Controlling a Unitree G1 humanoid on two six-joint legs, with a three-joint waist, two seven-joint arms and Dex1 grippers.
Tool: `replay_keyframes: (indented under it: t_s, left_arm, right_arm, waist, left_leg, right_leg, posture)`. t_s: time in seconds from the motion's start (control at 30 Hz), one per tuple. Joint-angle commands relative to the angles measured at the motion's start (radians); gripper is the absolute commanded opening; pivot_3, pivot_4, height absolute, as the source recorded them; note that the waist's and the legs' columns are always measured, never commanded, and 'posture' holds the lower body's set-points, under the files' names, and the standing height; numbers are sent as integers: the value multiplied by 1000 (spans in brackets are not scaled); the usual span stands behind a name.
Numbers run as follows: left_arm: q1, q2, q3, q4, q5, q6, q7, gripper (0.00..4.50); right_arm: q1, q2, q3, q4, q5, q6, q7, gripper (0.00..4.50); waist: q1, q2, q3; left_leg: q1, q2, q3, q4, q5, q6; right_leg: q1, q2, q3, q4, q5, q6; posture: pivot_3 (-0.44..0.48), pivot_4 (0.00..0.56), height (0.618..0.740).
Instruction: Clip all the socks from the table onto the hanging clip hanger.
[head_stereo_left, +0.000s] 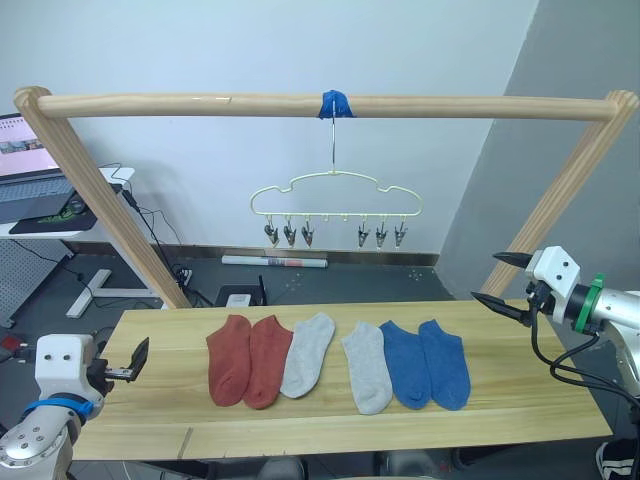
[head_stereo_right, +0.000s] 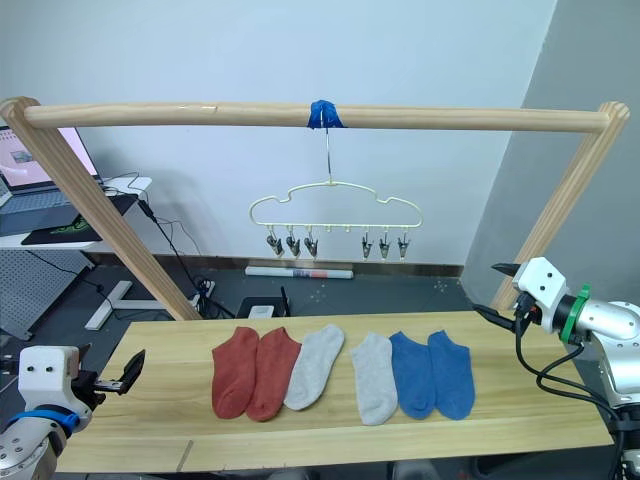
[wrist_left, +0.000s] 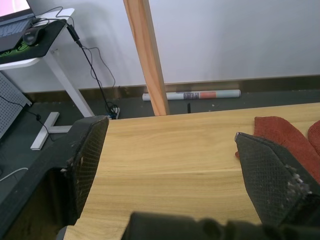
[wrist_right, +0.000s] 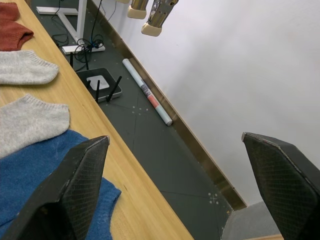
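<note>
Several socks lie in a row across the middle of the table (head_stereo_left: 540, 385): two rust-red socks (head_stereo_left: 248, 360) on the left, two light grey socks (head_stereo_left: 308, 353) in the middle, two blue socks (head_stereo_left: 426, 364) on the right. The pale-yellow clip hanger (head_stereo_left: 335, 200) hangs by its hook above and behind them, and its clips are empty. My left gripper (head_stereo_left: 135, 362) hovers open at the table's left end, well left of the red socks (wrist_left: 280, 135). My right gripper (head_stereo_left: 483, 277) is open and raised at the table's far right corner. The blue sock (wrist_right: 35, 170) lies nearest to it.
A thick wooden rail (head_stereo_left: 200, 104) with blue tape (head_stereo_left: 335, 103) carries the hanger; its slanted posts (head_stereo_left: 110, 215) stand at both ends behind the table. A side desk with a laptop (head_stereo_left: 25, 160) stands at far left. A rolled paper (head_stereo_left: 275, 261) and a black box (wrist_right: 100, 82) lie on the floor.
</note>
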Motion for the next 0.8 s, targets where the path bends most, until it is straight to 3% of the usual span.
replay_keyframes:
  t_s: [0.03, 0.17, 0.53, 0.8]
  left_arm:
    - [-22, 7, 41, -2, -15, -1, 12, 4500]
    - [-28, 7, 48, 17, -11, -10, 19, 4500]
    - [-26, 1, 78, -4, -129, -103, -147, 4500]
    - [-89, -33, 30, -74, -105, -90, -75, 4500]
  right_arm:
    - [-2, -3, -21, -23, 6, -16, -9, 4466]
    - [2, -4, -23, -23, 7, -20, -7, 4466]
    - [8, -1, -23, -18, 9, -25, -7, 4466]
    - [29, -1, -27, -53, 16, -11, -12, 4466]
  waist:
    - [0, 0, 0]
    - [0, 0, 0]
    - [0, 0, 0]
    - [0, 0, 0]
  left_leg:
    - [0, 0, 0, 0, 0, 0]
    - [0, 0, 0, 0, 0, 0]
    - [0, 0, 1, 0, 0, 0]
    - [0, 0, 1, 0, 0, 0]
  right_leg:
    - [0, 0, 0, 0, 0, 0]
    - [0, 0, 0, 0, 0, 0]
    - [0, 0, 0, 0, 0, 0]
    - [0, 0, 1, 0, 0, 0]
  posture:
    - [-42, 6, 740]
    - [-42, 7, 740]
    - [-48, 12, 740]
    - [-64, 29, 740]
